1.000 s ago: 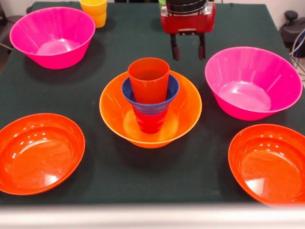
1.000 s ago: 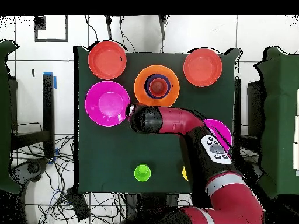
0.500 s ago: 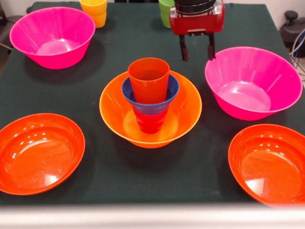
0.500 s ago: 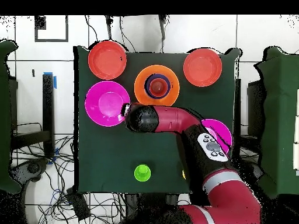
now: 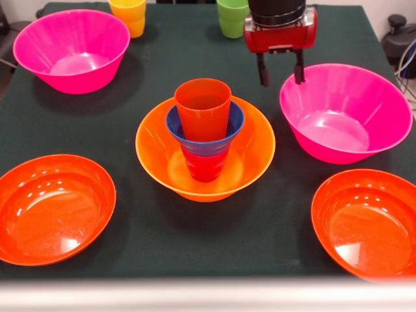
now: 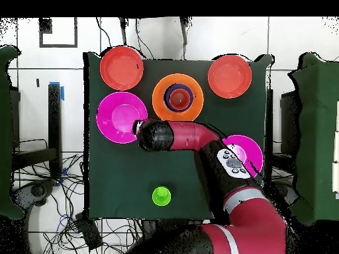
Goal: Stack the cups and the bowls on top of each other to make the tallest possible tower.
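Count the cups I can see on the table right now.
4. An orange cup tops the tower, a red cup sits under the blue bowl, and a yellow cup and a green cup stand at the far edge. None seems hidden.

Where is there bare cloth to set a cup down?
Free: the dark cloth in front of the large orange plastic bowl, between the two shallow red-orange bowls; also between that bowl and the left pink bowl. Crowded: by the open hand beside the right pink bowl.

no readable text, labels, brands, numbers, or signs anywhere
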Robot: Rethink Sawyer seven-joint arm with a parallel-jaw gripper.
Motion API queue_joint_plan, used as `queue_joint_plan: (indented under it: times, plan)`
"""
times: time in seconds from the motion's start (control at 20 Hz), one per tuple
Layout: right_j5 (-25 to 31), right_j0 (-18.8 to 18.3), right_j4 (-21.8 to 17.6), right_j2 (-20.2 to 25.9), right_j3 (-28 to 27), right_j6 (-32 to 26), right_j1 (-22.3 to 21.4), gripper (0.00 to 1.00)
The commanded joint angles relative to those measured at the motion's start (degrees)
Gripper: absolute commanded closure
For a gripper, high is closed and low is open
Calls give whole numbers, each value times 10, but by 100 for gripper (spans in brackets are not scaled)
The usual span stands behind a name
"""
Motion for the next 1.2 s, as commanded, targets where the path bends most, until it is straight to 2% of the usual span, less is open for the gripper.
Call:
queue_joint_plan:
  times: [0.05,0.85,1.2]
  plan:
    - [-24,19,-62,17,-50,-32,49,0]
    - [-63,26,-97,7,-73,-13,90,0]
    - [-56,27,-106,9,-85,-17,101,0]
